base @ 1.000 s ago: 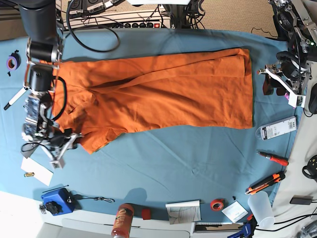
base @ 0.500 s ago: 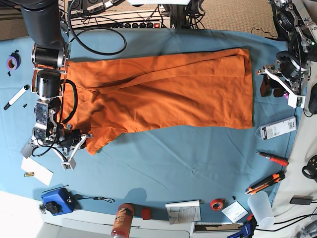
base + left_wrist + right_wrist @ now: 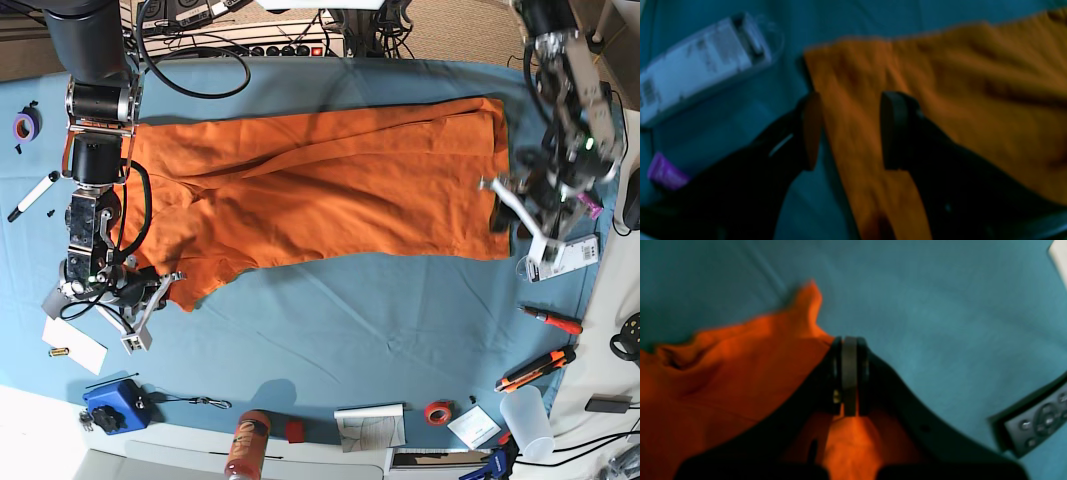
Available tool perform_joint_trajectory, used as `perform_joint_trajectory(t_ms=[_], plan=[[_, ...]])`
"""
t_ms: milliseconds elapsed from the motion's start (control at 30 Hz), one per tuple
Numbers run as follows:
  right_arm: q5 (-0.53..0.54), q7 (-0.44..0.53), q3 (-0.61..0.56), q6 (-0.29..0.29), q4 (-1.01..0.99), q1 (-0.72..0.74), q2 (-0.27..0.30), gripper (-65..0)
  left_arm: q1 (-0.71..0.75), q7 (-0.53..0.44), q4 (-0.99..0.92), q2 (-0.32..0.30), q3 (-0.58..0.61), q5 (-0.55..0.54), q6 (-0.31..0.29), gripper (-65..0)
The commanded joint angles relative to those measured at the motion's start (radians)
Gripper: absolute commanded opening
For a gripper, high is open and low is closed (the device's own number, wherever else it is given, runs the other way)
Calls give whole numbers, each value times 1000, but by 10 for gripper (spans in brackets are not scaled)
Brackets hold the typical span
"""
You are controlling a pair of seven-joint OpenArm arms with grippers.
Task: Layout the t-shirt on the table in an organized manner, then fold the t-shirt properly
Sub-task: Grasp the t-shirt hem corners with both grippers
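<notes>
You see the t-shirt [image 3: 330, 190] lying spread in a long orange band across the far half of the worktop [image 3: 350, 330], its length running from one arm to the other, with diagonal folds over its middle. Your right end effector [image 3: 160, 290] sits at the near corner of the t-shirt, on the side of the black arm with the looping cable; in the right wrist view its 2 jaws are pressed together [image 3: 849, 373], and orange cloth [image 3: 740, 373] lies under and behind them, so it looks closed on the edge of the t-shirt, though the blur hides the exact pinch. Your left end effector [image 3: 848, 130] is at the opposite end of the t-shirt, and its 2 fingers [image 3: 893, 130] stand apart with the straight orange edge [image 3: 846, 110] running between them; you cannot tell from these views whether they touch the cloth or hang just over it. Just beyond that end of the t-shirt a white packaged item [image 3: 560, 258] lies on the teal cloth, and a purple object [image 3: 665, 173] shows near the left end effector. A black remote [image 3: 1037, 420] lies on the worktop near the right end effector, apart from the t-shirt.
</notes>
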Motion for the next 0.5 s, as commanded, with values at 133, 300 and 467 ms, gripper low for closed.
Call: perform_joint_trajectory(t_ms=[133,300,467], plan=[[3,19,3,-4,23,-4,15,-650,-169,-10,-203,-14,11,18,-16,-364],[3,31,3,-4,23,-26,15,-650,-293,42,-418,-20,11,-22,-71,-364],[3,26,3,-4,23,-28,15,-650,-343,54,-539,-35,11,-22,-69,-365]])
